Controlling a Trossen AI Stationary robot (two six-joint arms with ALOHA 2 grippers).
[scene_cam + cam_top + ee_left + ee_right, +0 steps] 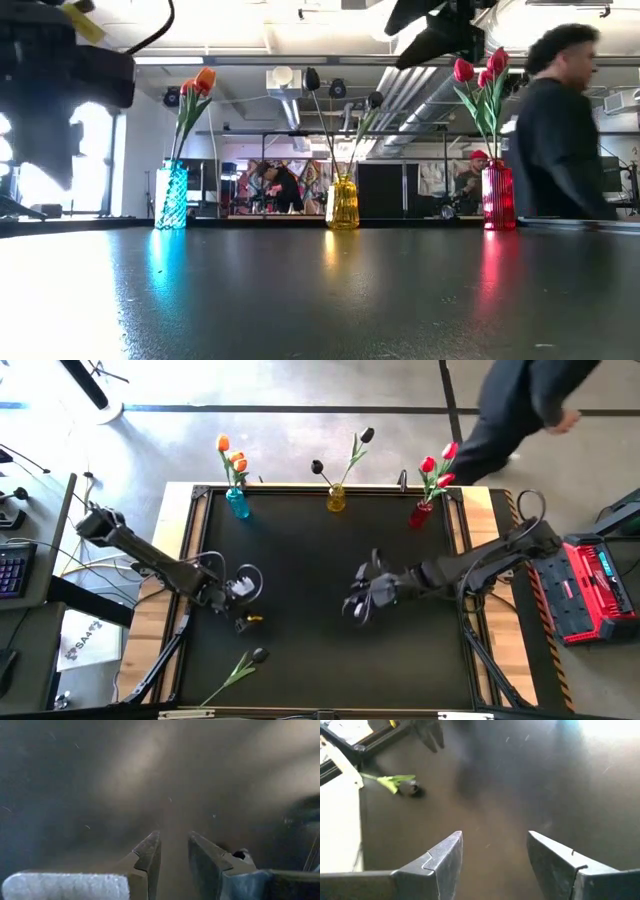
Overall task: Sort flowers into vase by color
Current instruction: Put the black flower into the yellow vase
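Three vases stand along the table's far edge: a blue vase (pixel 237 503) (pixel 171 197) with orange tulips (pixel 231 456), a yellow vase (pixel 336 498) (pixel 343 203) with two black tulips (pixel 343 453), and a red vase (pixel 421 513) (pixel 498 196) with red tulips (pixel 437 468). One black tulip (pixel 243 666) (pixel 399 784) lies flat on the table near the near-left corner. My left gripper (pixel 246 621) (pixel 174 848) hovers above the table's left half with its fingers a narrow gap apart and nothing between them. My right gripper (pixel 357 606) (pixel 494 851) is wide open over the table's middle, pointing toward the lying tulip.
A person (pixel 520 400) (pixel 560 130) walks past beyond the far-right corner. A red case (pixel 596 586) sits off the table's right side, and a keyboard (pixel 10 568) off its left. The dark tabletop (pixel 310 660) is bordered by a wooden frame (pixel 170 560).
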